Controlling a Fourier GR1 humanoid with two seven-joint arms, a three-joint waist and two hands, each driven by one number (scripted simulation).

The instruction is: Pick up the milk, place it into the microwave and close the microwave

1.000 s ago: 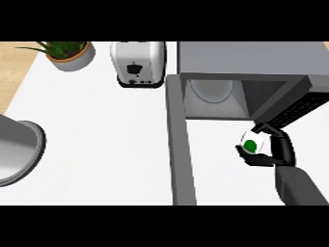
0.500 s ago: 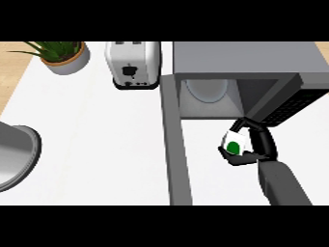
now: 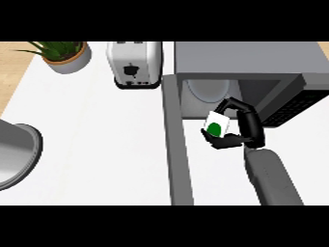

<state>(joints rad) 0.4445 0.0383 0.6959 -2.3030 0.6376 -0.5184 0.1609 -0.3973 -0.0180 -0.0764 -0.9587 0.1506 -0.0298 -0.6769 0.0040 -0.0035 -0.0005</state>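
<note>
The milk (image 3: pixel 217 125) is a small white carton with a green dot, held just in front of the open microwave (image 3: pixel 249 67). My right hand (image 3: pixel 243 130) is curled round it from the right, thumb under its lower edge. The microwave's cavity shows a pale round plate (image 3: pixel 208 92) inside. Its door (image 3: pixel 177 140) swings out to the left, seen edge-on as a long grey bar. My left hand does not show.
A white toaster (image 3: pixel 134 63) stands left of the microwave, a potted plant (image 3: pixel 65 54) at the back left. A large grey metal pot (image 3: pixel 3 154) sits at the left edge. White counter (image 3: pixel 95 144) lies between them.
My right hand has carried the milk leftward and further toward the microwave's opening. The whole view has also shifted slightly.
</note>
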